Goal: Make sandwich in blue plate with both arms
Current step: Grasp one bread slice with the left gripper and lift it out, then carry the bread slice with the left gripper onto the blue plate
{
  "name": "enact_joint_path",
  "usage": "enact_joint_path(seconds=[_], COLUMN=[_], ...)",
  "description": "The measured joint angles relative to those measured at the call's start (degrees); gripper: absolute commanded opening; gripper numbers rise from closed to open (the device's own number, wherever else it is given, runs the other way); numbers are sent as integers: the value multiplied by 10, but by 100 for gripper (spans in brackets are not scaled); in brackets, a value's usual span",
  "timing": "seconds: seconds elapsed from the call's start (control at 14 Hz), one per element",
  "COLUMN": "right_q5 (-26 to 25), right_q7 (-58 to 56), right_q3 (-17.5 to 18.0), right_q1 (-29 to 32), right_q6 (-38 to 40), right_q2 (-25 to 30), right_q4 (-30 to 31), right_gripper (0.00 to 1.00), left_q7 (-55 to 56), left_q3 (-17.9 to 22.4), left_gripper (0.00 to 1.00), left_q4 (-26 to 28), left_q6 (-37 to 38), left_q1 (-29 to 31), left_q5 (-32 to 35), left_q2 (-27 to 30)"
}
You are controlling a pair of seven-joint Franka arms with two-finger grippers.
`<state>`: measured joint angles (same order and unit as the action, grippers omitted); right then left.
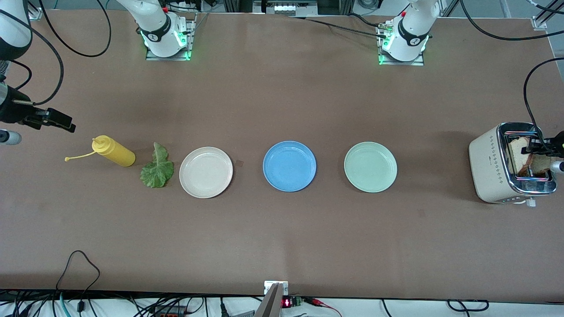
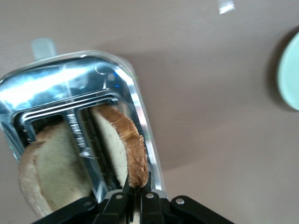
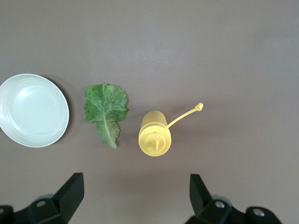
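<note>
The blue plate (image 1: pixel 289 166) lies bare in the middle of the table. Two bread slices stand in the slots of a cream toaster (image 1: pixel 491 163) at the left arm's end. My left gripper (image 1: pixel 541 147) is over the toaster, shut on the brown crust of one slice (image 2: pixel 125 144). The other slice (image 2: pixel 49 172) stands in the slot beside it. The green lettuce leaf (image 1: pixel 157 167) lies on the table toward the right arm's end. My right gripper (image 1: pixel 59 119) hangs open and empty over the table near the leaf (image 3: pixel 106 112).
A beige plate (image 1: pixel 205 172) lies between the leaf and the blue plate. A mint-green plate (image 1: pixel 370 167) lies between the blue plate and the toaster. A yellow squeeze bottle (image 1: pixel 113 151) with its cap hanging open stands beside the leaf.
</note>
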<state>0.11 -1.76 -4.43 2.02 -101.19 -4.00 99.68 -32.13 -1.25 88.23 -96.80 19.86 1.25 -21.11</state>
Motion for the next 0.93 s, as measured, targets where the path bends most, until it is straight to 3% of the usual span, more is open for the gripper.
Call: enact_joint_path(seconds=[0.5, 0.57, 0.93], right_q5=[0, 0, 1], right_q7=[0, 0, 0], right_q3=[0, 0, 0], right_q1=[-2, -2, -3], right_q6=[0, 0, -1], right_q2=[-3, -3, -3], right_q4=[-1, -1, -3], right_gripper=[100, 100, 100], left_q7=[95, 96, 105], left_q3=[-11, -21, -42], left_gripper=[5, 1, 0], left_q4=[-104, -109, -106], left_q6=[223, 262, 276], left_q1=[-102, -107, -165], left_q5=[0, -8, -88], left_q2=[7, 7, -31])
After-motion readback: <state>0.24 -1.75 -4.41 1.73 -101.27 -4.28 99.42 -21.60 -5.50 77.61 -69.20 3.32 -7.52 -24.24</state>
